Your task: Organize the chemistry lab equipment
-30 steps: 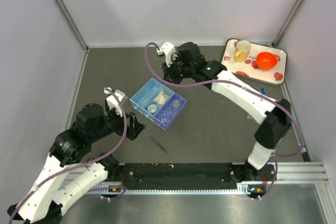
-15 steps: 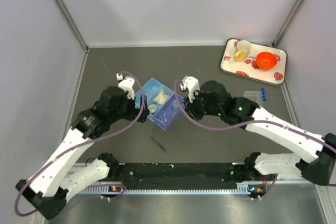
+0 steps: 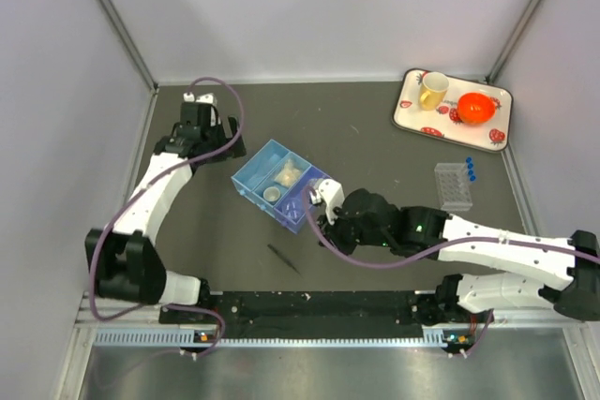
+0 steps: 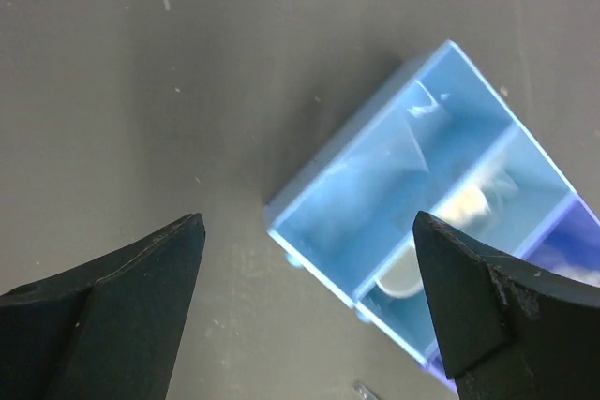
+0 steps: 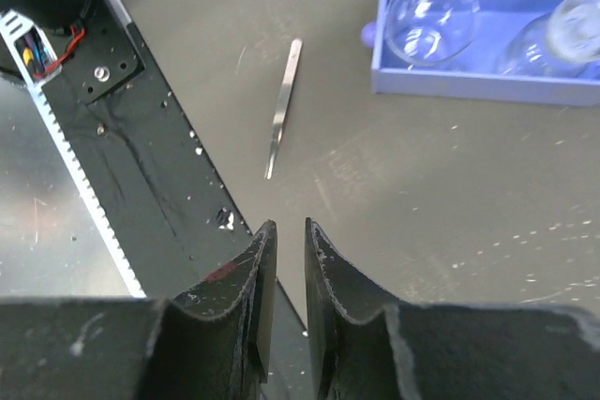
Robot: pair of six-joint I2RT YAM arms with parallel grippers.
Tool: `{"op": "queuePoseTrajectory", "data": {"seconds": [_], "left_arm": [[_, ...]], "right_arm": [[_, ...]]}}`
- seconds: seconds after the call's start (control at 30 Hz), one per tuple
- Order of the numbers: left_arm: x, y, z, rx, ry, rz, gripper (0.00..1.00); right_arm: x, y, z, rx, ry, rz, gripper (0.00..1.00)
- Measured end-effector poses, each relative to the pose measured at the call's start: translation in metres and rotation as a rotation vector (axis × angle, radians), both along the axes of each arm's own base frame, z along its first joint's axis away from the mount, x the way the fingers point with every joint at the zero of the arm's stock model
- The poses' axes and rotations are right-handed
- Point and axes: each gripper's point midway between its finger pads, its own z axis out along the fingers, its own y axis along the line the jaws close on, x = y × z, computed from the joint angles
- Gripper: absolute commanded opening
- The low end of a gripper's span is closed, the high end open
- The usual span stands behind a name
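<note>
The blue three-compartment tray [image 3: 253, 173] lies mid-table. It holds a small bag of white material [image 3: 289, 173], a tiny beaker [image 3: 272, 194] and clear beakers [image 3: 314, 186]. The clear tube rack [image 3: 452, 186] with blue-capped tubes [image 3: 469, 169] stands at the right. My left gripper [image 3: 217, 142] hovers open and empty just left of the tray; its wrist view shows the tray [image 4: 375, 203] between the wide-spread fingers [image 4: 150, 269]. My right gripper [image 3: 321, 224] is raised at the tray's near corner, shut and empty [image 5: 288, 225]. Two clear beakers [image 5: 429, 18] show in its view.
Metal tweezers [image 3: 284, 259] lie on the table near the front, also in the right wrist view [image 5: 282, 105]. A white strawberry-patterned tray [image 3: 497, 124] with a yellow mug [image 3: 433, 91] and an orange bowl [image 3: 476, 107] sits at the back right. The black base rail [image 3: 309, 304] runs along the front.
My left arm has swung from over the tray back to its far left side. My right arm has drawn back from the tray toward its near corner.
</note>
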Motion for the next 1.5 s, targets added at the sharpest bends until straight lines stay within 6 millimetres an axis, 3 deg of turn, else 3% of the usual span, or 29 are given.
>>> {"op": "queuePoseTrajectory", "data": {"seconds": [0.23, 0.47, 0.6, 0.77, 0.97, 1.1, 1.13, 1.3, 1.5], "left_arm": [[0.048, 0.04, -0.061, 0.013, 0.147, 0.127, 0.96], [0.078, 0.046, -0.097, 0.016, 0.232, 0.146, 0.95], [0.073, 0.04, -0.117, -0.002, 0.291, 0.126, 0.93], [0.068, 0.03, -0.123, -0.013, 0.312, 0.099, 0.93], [0.047, 0.006, -0.139, -0.006, 0.354, 0.056, 0.93], [0.028, -0.011, -0.137, -0.005, 0.362, 0.022, 0.93], [0.021, -0.024, -0.128, -0.01, 0.345, -0.002, 0.93], [0.011, -0.048, -0.12, -0.003, 0.312, -0.042, 0.93], [-0.014, -0.087, -0.125, -0.013, 0.326, -0.118, 0.92]], "right_arm": [[-0.03, 0.017, -0.032, -0.018, 0.064, 0.053, 0.18], [-0.042, 0.028, -0.046, -0.004, 0.089, 0.07, 0.18], [-0.047, 0.031, -0.049, 0.01, 0.096, 0.082, 0.19], [-0.048, 0.029, -0.057, 0.01, 0.101, 0.079, 0.2], [-0.048, 0.023, -0.064, 0.006, 0.102, 0.066, 0.2], [-0.049, 0.018, -0.06, 0.028, 0.102, 0.057, 0.2], [-0.049, 0.015, -0.056, 0.048, 0.102, 0.049, 0.2], [-0.048, 0.012, -0.052, 0.065, 0.102, 0.028, 0.2], [-0.049, 0.007, -0.056, 0.05, 0.121, 0.009, 0.2]]}}
